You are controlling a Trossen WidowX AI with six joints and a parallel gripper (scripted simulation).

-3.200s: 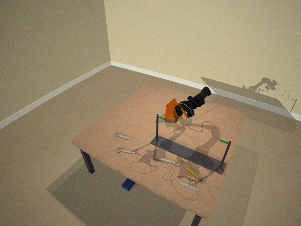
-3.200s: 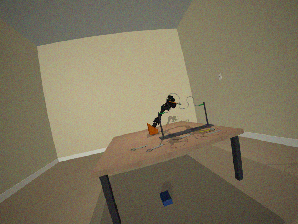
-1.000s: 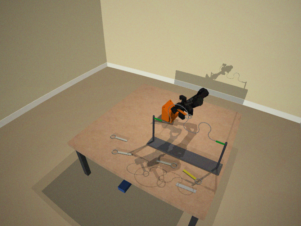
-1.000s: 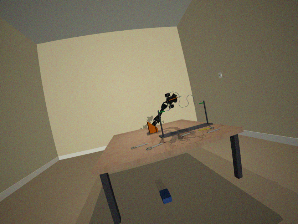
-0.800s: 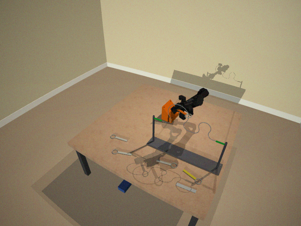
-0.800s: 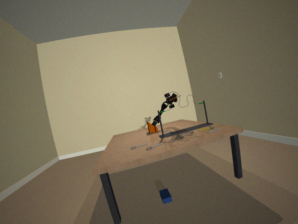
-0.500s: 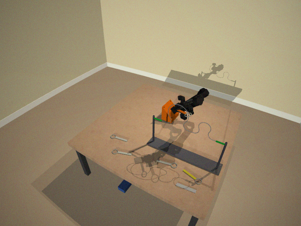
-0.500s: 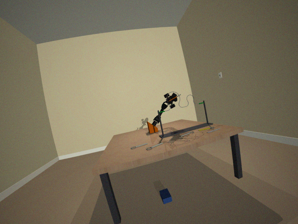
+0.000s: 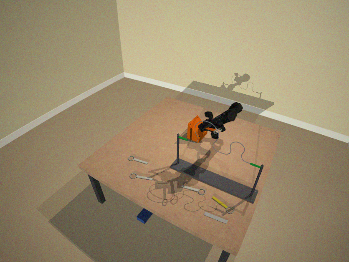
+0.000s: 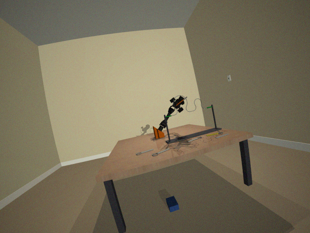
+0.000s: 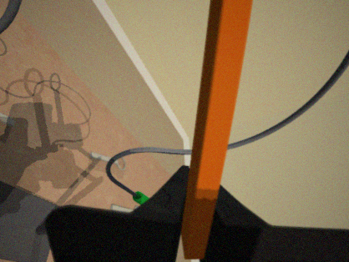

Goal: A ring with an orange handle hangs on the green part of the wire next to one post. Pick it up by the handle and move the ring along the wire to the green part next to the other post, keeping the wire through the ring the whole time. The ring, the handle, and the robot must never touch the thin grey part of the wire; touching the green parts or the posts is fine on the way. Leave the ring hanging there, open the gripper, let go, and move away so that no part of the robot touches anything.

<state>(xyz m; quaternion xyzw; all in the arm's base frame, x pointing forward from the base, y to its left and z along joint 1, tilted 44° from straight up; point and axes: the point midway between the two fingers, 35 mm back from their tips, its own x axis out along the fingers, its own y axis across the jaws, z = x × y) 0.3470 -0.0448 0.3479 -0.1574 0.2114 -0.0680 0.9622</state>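
Note:
My gripper point(image 9: 214, 131) point(image 10: 180, 103) point(image 11: 190, 173) is shut on the orange handle point(image 9: 210, 129) point(image 10: 178, 102) point(image 11: 219, 104) and holds it high above the table. The small ring point(image 9: 215, 129) sits around the thin grey wire point(image 9: 233, 145) point(image 10: 194, 106) point(image 11: 271, 130), part way along it and nearer the left post point(image 9: 178, 149) point(image 10: 167, 129). In the wrist view the wire passes behind the handle and the ring is out of frame. Green wire parts lie by the left post point(image 9: 183, 138) point(image 10: 168, 116) and by the right post point(image 9: 255, 165) point(image 10: 208, 107) point(image 11: 140, 197).
The posts stand on a dark base strip point(image 9: 222, 182). Spare rings with grey handles point(image 9: 137, 159) point(image 9: 140, 177) point(image 9: 193, 189), a yellow-handled ring point(image 9: 221, 203) and a grey bar point(image 9: 215, 217) lie on the table. The orange robot base point(image 9: 195, 129) stands behind the wire. A blue block point(image 10: 172, 203) lies on the floor.

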